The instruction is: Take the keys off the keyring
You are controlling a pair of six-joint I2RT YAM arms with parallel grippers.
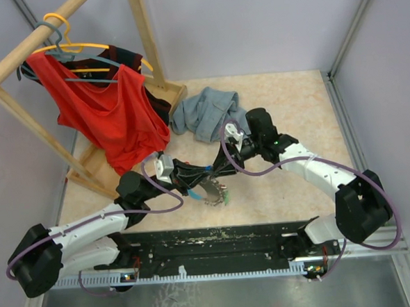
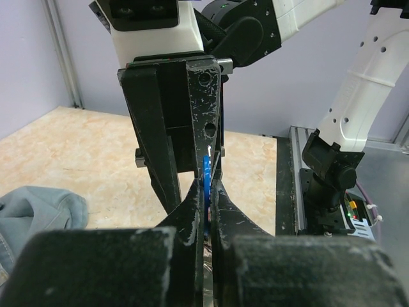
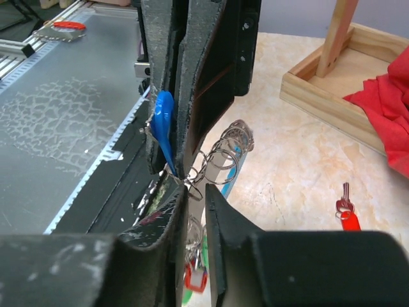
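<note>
Left wrist: we see our left tool clamped tight on a blue key; our right tool stands slightly parted astride the chain.

Bright, even overhead light is filling the cell, casting soft shadows on the table; both wrist views are blurring their nearest fingers.

The blue-headed key is held upright, the keyring coiling its silvery rings just beside it, a red-headed key lying apart on the tabletop.
</note>
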